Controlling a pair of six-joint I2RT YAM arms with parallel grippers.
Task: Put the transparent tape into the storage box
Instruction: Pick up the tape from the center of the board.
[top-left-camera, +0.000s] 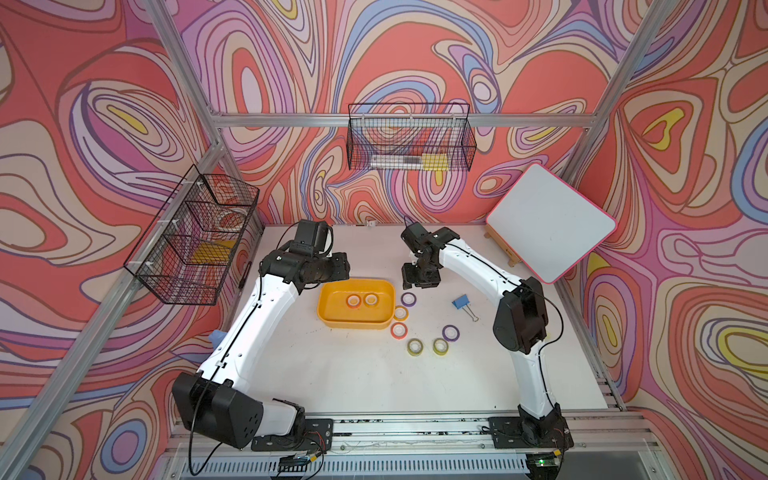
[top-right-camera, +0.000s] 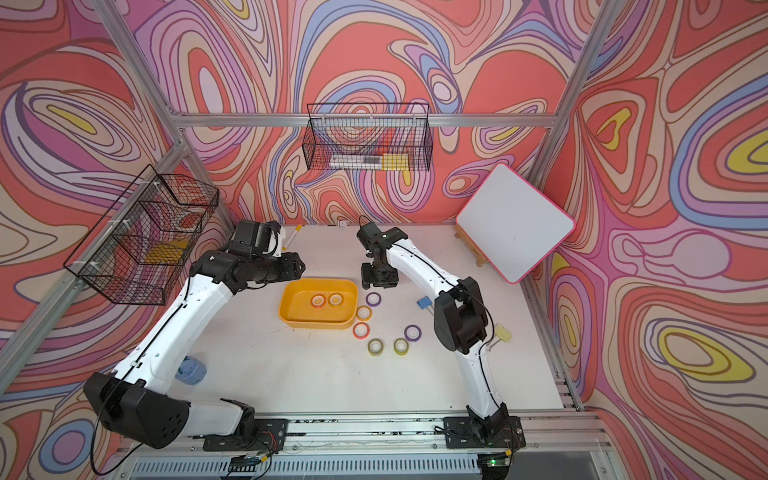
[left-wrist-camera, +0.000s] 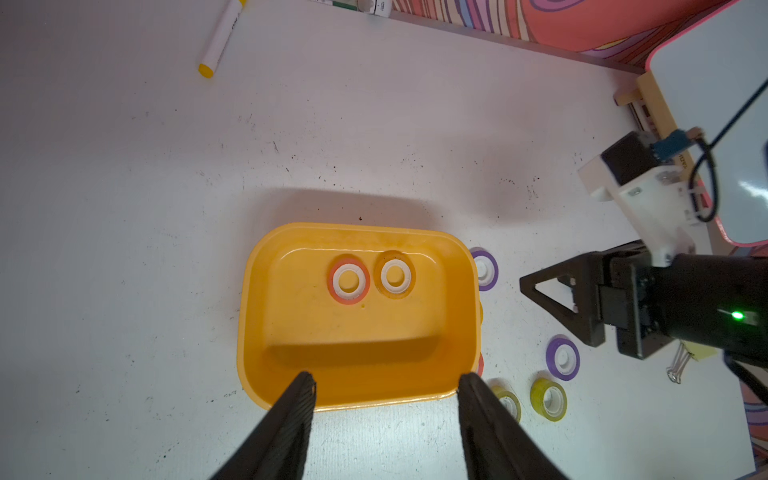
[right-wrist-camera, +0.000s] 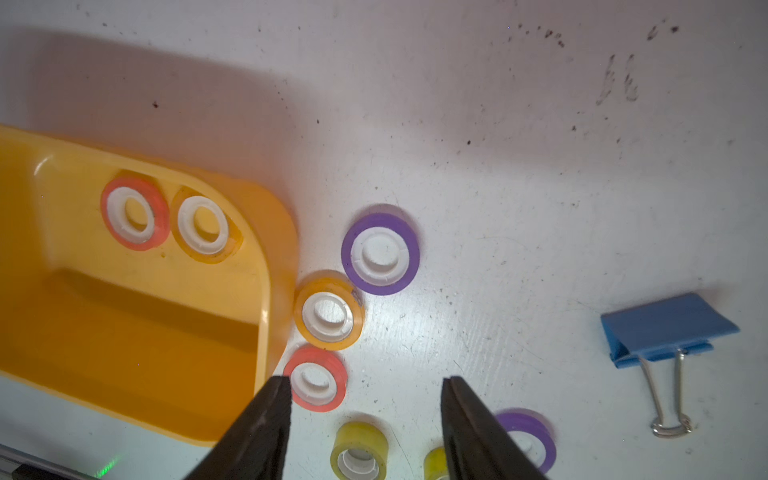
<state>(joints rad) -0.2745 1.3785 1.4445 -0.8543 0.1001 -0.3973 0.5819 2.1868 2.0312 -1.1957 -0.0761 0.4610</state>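
The storage box (top-left-camera: 332, 312), a shallow yellow-orange tray, sits mid-table in both top views, and its floor (left-wrist-camera: 357, 332) shows in the left wrist view. Two rolls of transparent tape lie inside: a red-orange one (top-left-camera: 354, 300) and a yellow one (top-left-camera: 370, 299). Several more rolls lie on the table to its right, among them purple (top-left-camera: 409, 299), yellow-orange (right-wrist-camera: 328, 313), red-orange (right-wrist-camera: 318, 382) and olive (top-left-camera: 415, 346). My left gripper (left-wrist-camera: 386, 382) hovers open and empty over the tray's near wall. My right gripper (right-wrist-camera: 365, 380) hangs open above the loose rolls, holding nothing.
A blue binder clip (top-left-camera: 461, 302) lies right of the rolls. A tilted whiteboard (top-left-camera: 548, 224) stands at the back right. Black wire baskets hang on the back wall (top-left-camera: 409, 139) and the left wall (top-left-camera: 195, 237). A marker (left-wrist-camera: 220, 37) lies behind the tray.
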